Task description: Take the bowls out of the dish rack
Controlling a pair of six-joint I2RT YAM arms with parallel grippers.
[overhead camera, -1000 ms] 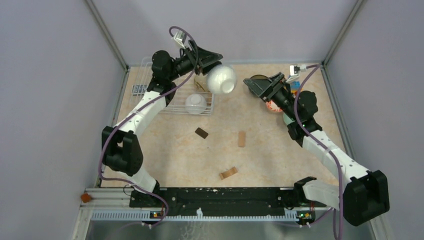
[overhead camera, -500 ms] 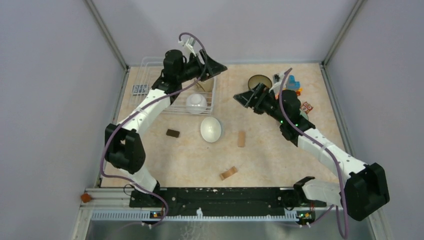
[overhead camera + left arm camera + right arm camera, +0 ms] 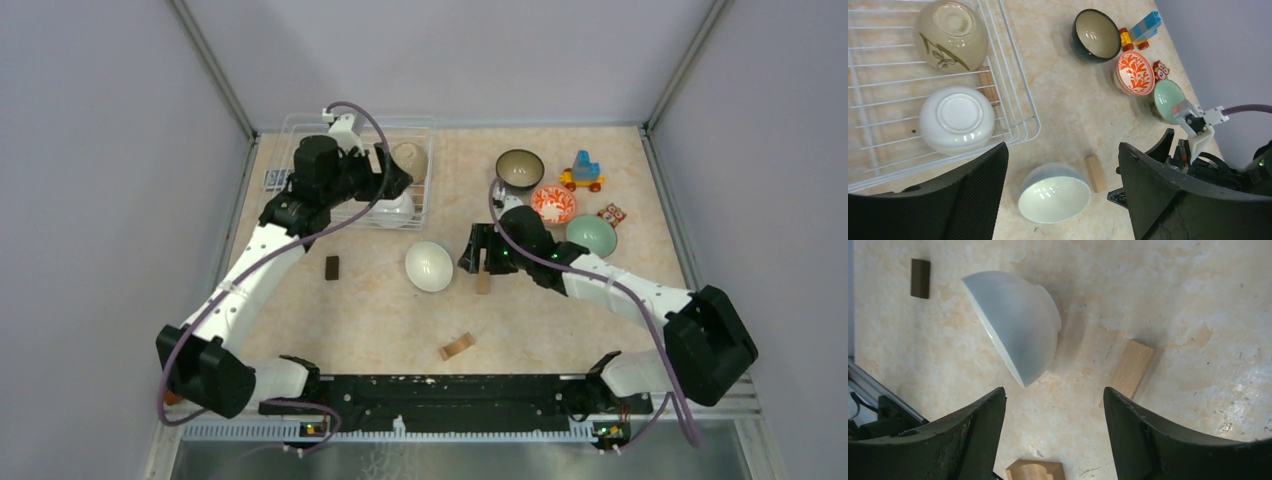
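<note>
The wire dish rack [image 3: 428, 195] stands at the back left and holds an upturned tan bowl [image 3: 409, 158] and an upturned white bowl [image 3: 393, 208]; both show in the left wrist view, the tan bowl [image 3: 951, 36] and the white bowl [image 3: 957, 120]. My left gripper [image 3: 386, 181] is open and empty above the rack's right edge. Another white bowl [image 3: 430, 266] lies tilted on the table. My right gripper [image 3: 471, 250] is open and empty just right of it; the right wrist view shows this bowl [image 3: 1015, 322] ahead of the jaws. Dark [image 3: 520, 168], orange-red [image 3: 553, 203] and pale-green [image 3: 591, 236] bowls stand at the back right.
A toy vehicle [image 3: 583, 172] and a small owl piece [image 3: 611, 214] lie by the right bowls. A wooden block [image 3: 483, 281] lies under the right gripper, a notched one [image 3: 457, 346] nearer the front, a dark one [image 3: 332, 267] left of the tilted bowl.
The white bowl left my left gripper and dropped onto the table. The left gripper drew back over the rack. The right gripper swung left and down beside that bowl.
</note>
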